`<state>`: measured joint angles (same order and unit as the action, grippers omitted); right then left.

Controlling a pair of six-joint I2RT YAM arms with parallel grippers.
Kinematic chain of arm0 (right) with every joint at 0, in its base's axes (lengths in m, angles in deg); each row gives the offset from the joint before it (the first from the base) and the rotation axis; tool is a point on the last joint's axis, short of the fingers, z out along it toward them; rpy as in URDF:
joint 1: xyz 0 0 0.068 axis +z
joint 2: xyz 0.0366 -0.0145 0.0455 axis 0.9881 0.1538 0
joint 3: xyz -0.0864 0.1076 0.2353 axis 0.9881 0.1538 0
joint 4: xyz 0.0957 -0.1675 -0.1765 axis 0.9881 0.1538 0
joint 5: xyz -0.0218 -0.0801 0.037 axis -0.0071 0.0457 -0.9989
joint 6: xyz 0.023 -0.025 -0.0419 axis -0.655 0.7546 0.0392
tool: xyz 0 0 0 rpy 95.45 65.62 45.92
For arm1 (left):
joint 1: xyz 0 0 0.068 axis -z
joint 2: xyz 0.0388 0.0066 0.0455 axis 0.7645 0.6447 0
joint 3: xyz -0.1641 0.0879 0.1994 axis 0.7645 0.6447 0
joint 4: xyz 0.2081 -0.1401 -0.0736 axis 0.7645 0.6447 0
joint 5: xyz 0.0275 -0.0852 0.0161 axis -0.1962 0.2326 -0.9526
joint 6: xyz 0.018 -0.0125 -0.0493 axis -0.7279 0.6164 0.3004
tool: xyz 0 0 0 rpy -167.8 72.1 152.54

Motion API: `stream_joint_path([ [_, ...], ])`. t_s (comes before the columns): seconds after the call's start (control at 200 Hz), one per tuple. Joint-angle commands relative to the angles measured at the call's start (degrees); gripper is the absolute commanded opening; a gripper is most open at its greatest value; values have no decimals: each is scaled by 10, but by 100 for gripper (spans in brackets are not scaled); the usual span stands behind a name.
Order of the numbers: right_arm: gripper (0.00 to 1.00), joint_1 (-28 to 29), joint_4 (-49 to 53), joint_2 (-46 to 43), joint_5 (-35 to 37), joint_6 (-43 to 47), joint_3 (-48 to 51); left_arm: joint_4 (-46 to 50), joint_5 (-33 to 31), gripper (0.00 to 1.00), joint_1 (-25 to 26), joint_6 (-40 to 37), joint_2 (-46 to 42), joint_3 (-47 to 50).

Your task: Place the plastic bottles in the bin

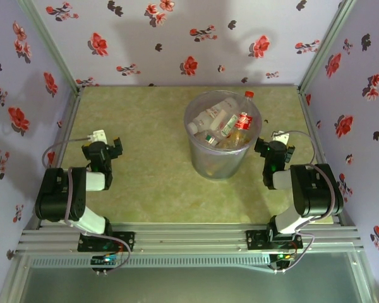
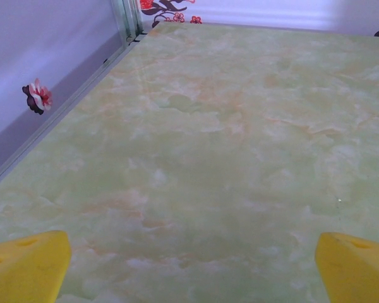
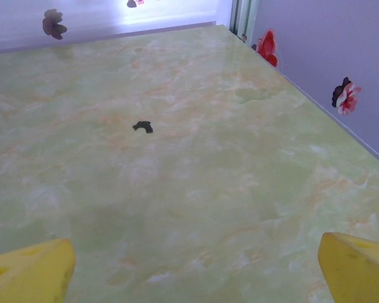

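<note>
Left end effector (image 1: 111, 145), at 9 o'clock of the bin (image 1: 218, 165), and right end effector (image 1: 271, 142), at 3 o'clock, gape wide, empty; plastic bottles (image 1: 230, 125) sit inside.

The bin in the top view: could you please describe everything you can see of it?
The bin is a round, translucent grey-lilac plastic bucket, tapering toward its base. It stands upright near the middle of the green marbled table. It is filled nearly to the rim with plastic bottles; a red-capped bottle leans at the right side, its cap poking above the rim. Only table and bottles touch it.
</note>
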<state>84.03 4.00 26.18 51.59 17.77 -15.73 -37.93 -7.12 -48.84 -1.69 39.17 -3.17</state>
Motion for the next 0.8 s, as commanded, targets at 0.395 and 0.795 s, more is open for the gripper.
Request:
stream_joint_path([
  [0.395,99,-3,-8,2,0,-9,-8,-26,2,100,2,-16,4,1],
  [0.795,99,-4,-1,3,0,-9,-12,-26,3,100,2,-16,3,1],
])
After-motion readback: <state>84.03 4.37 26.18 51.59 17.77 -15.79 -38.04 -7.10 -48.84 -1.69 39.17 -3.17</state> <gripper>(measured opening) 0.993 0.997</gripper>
